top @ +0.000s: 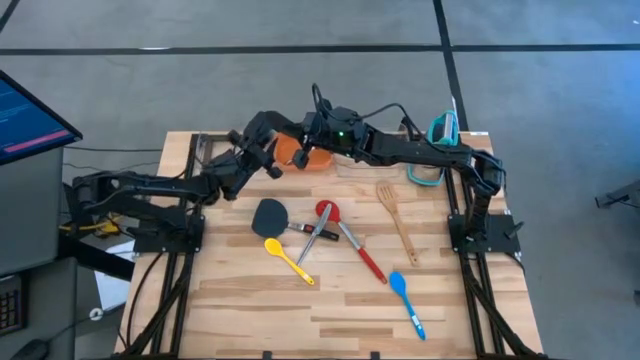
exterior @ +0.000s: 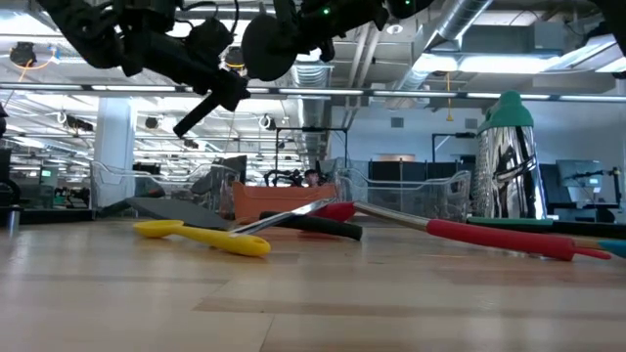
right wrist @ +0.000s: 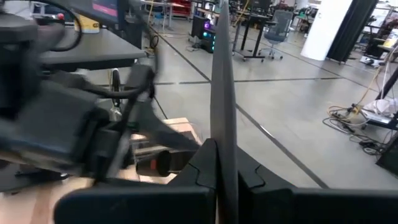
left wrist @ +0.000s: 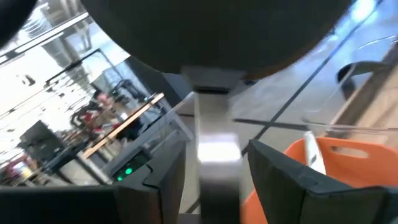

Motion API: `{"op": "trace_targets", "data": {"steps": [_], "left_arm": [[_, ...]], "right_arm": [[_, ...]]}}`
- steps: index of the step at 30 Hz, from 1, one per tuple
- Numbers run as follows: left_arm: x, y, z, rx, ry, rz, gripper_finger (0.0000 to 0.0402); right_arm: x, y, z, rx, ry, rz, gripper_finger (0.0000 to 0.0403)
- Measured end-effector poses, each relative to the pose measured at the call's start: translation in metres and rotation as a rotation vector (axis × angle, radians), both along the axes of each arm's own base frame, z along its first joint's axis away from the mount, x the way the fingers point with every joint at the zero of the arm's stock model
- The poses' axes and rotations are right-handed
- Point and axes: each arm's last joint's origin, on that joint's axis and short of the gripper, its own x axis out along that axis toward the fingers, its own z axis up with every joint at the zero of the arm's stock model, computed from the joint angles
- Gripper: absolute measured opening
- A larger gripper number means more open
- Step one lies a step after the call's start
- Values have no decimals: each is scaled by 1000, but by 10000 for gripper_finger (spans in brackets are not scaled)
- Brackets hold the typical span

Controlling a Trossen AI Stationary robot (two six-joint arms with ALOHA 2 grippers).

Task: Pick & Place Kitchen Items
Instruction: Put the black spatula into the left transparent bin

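Note:
My left gripper is above the table's far middle, left of the orange bin, and part open around a black round-headed spatula with a steel handle. Its head also shows in the low view. My right gripper is over the bin's far side and shut on a thin flat black utensil part, seen edge-on. I cannot tell whether it is the same utensil. A black spatula, yellow spoon, metal tongs, red spoon, wooden fork and blue spoon lie flat on the table. My left gripper has the spatula's steel handle between its two fingers, which lie across it. The round black head stands out beyond the fingertips, and the spatula is lifted clear of the table. My right gripper pinches the thin black flat piece between its two fingers at its near end. The piece runs on past the fingertips in line with them, lifted clear of the table.
The orange bin holds a white thing. A teal-handled item and a clear bin stand at the far right. The two grippers are close together above the bin. The table's near half is mostly bare wood.

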Motion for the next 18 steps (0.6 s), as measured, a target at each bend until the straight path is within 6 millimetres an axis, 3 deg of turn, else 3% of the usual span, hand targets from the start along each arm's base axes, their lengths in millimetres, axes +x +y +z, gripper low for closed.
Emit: {"op": "trace_targets", "data": {"steps": [5,13,18], "left_arm": [[5,3,0,-2,5,10,134],[4,3,1,-4,-10,9,56],[4,3,1,-4,-11,8,56]], "right_arm": [[0,1,0,0,-2,4,0],[0,0,1,-2,-5,-2,0],[0,0,1,-2,-5,-1,0]]}}
